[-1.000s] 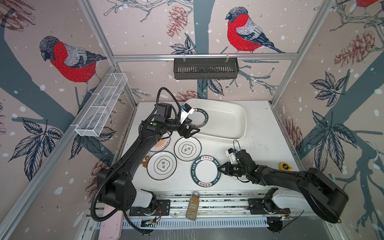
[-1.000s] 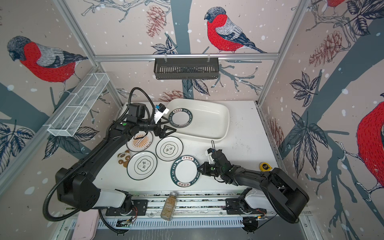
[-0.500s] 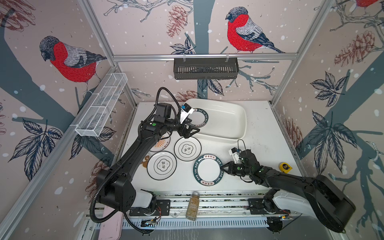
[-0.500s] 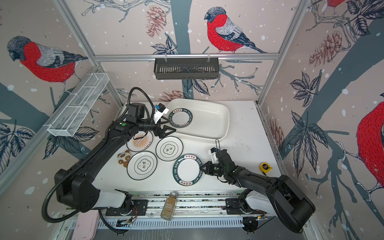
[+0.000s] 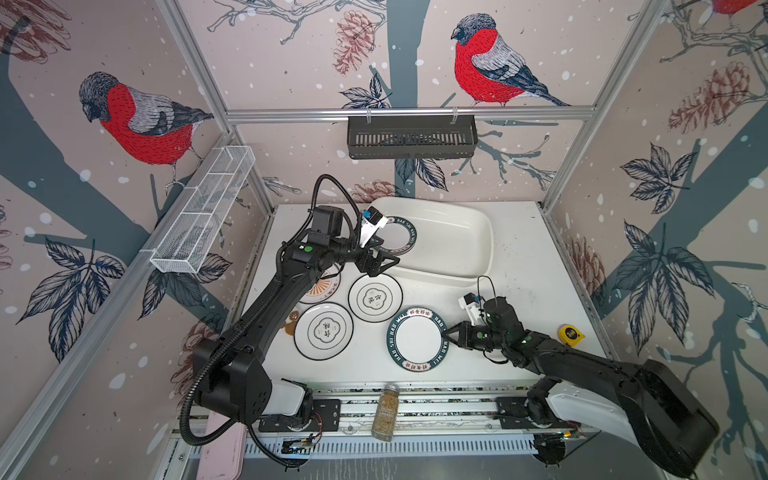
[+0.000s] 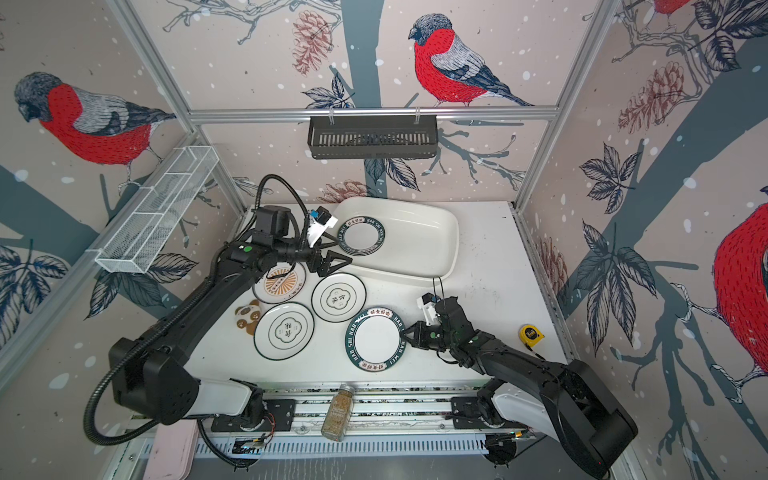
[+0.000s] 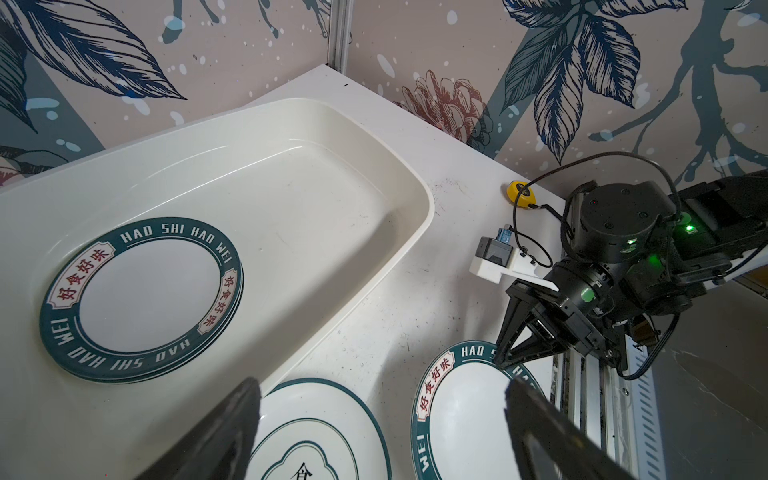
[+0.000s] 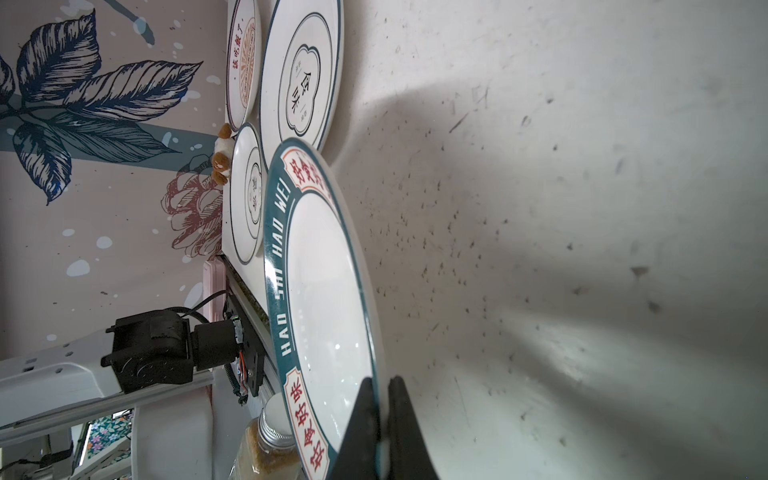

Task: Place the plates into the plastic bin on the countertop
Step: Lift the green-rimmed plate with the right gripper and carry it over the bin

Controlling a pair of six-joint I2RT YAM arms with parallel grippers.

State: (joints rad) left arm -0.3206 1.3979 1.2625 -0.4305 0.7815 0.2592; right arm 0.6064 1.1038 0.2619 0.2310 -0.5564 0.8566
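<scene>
Top views show right gripper (image 5: 449,332) pinched tight on plate (image 5: 417,338) rim at 3 o'clock, probably stiff, slick, breakable; left gripper (image 5: 384,266) wide open, empty.

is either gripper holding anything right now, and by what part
The right gripper is shut on the green-rimmed plate, pinching its rim on the side nearest that arm. The left gripper is open and holds nothing.

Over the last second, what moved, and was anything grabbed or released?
The right gripper, shut on the green-rimmed plate at its edge, pulled it slightly rightward, and its arm swung back. Nothing was newly grabbed or released. The left gripper stays open beside the bin; the plate in the bin and the other loose plates have not moved.
</scene>
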